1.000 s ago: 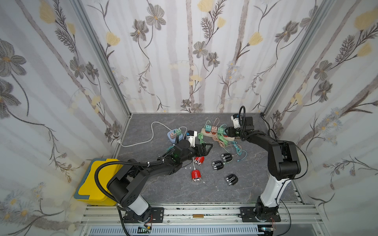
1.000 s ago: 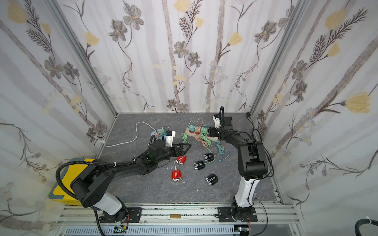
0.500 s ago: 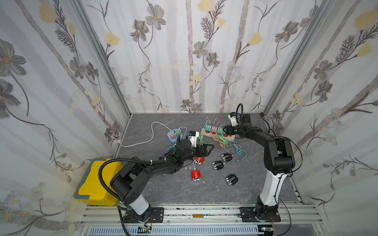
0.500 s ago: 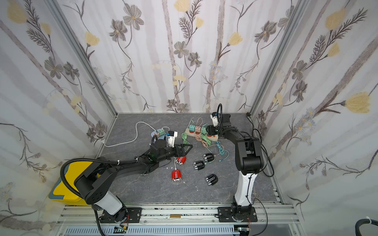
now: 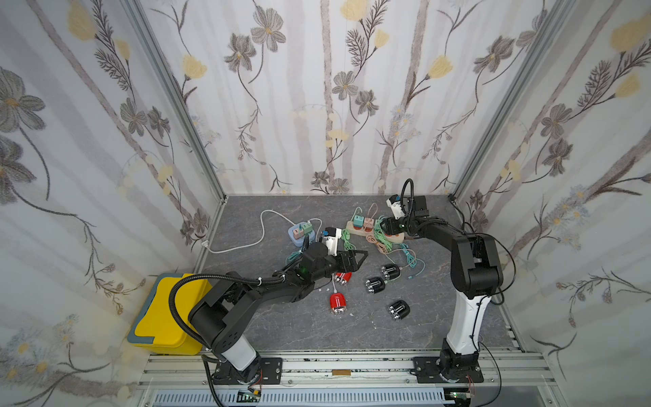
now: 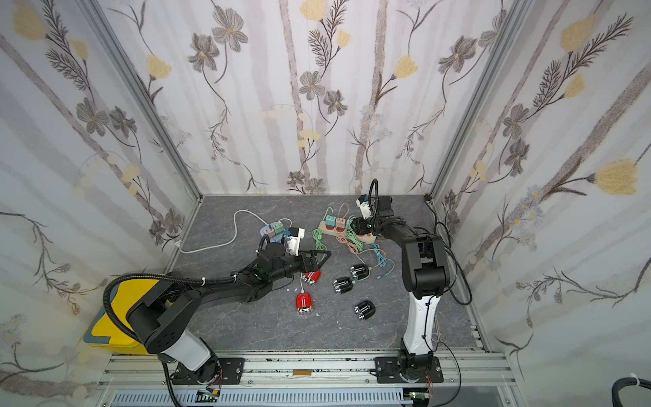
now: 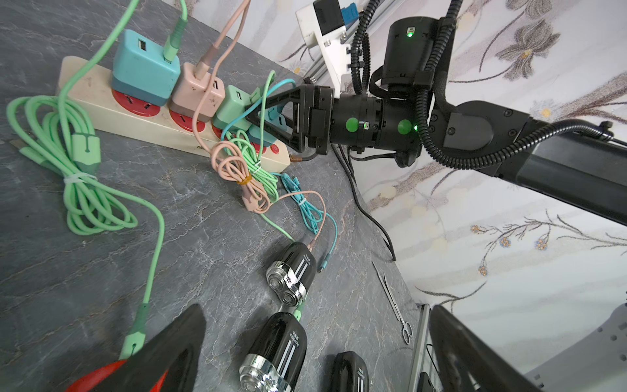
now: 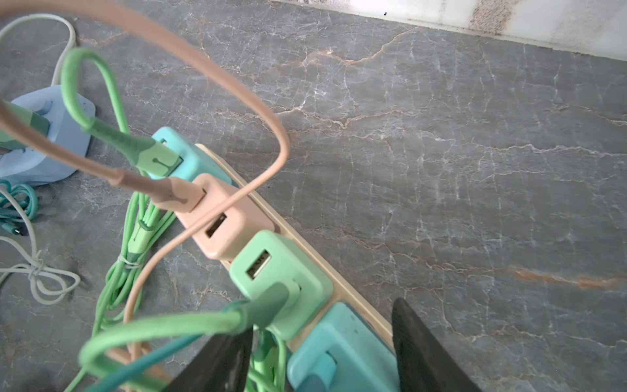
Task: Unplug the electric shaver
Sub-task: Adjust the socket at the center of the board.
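Robot lab cell: floral panels [image 5: 317, 105] in aluminium framing [image 5: 176, 98] are enclosing a grey tabletop [image 5: 289, 327]; left arm [image 5: 246, 292] and right arm [image 5: 472, 267] are sitting bolted to rails [image 5: 370, 361] at its front edge.

The left arm [image 5: 253, 299] and right arm [image 5: 472, 260] are matte black with white lower links [image 5: 465, 324], black bolted base plates [image 5: 422, 366], ribbed black conduit [image 5: 173, 297]; green lights [image 7: 353, 124] dot the right wrist.

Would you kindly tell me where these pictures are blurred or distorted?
Right wrist view: the pink cable near the lens is blurred, the green charger sharp. Left wrist view: the power strip is crisp, the nearest fingers dark and soft. Both top views: the wall rail leans outward, a wide-angle effect; light is even.
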